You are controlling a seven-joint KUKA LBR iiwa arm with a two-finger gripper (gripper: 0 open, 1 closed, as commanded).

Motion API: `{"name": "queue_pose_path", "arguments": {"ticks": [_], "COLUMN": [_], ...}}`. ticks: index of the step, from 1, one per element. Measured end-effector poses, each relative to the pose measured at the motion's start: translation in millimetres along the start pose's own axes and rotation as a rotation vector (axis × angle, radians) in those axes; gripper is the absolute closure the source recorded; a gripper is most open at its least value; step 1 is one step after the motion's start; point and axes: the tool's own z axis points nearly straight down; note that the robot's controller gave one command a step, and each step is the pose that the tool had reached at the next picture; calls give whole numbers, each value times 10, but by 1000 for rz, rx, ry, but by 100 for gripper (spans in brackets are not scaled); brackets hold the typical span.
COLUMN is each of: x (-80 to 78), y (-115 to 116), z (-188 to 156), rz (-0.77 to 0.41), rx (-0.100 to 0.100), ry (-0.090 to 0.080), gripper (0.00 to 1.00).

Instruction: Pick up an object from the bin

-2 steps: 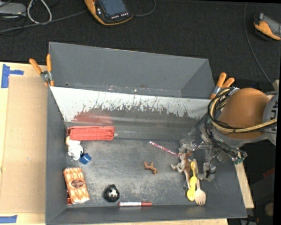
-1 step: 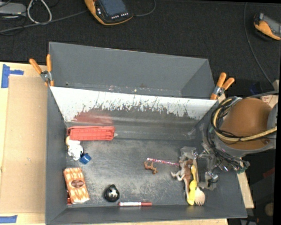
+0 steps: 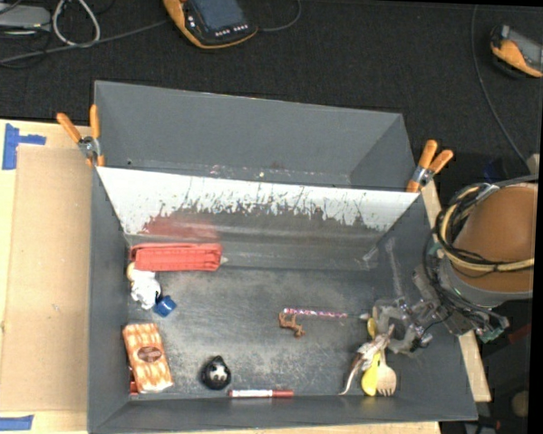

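Item: yellow-and-white toy point(image 3: 370, 378), bin point(image 3: 257, 147) right-front corner | lies just frontward of jaws, long axis running front-to-back | jaws spread or pressed: cannot tell

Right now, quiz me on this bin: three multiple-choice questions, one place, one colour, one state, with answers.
1. Where does the orange packet lie? A the view's lower left corner B upper right corner C centre
2. What colour is the long flat thing by the left wall? A green B red C white
3. How is the pen? A upright B leaning on a wall C lying flat

1 A, it sits in that corner; 2 B, plainly red; 3 C, it lies flat by the lower wall, left of the gripper.
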Motion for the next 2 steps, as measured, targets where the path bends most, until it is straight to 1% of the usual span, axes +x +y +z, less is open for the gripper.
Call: {"name": "queue_pose_path", "arguments": {"ticks": [1,2], "x": [0,-64], "y": [-1,216], "z": [-1,-826], "rz": [1,39], "rx": [0,1], "ry": [0,-4], "gripper": [100,100]}}
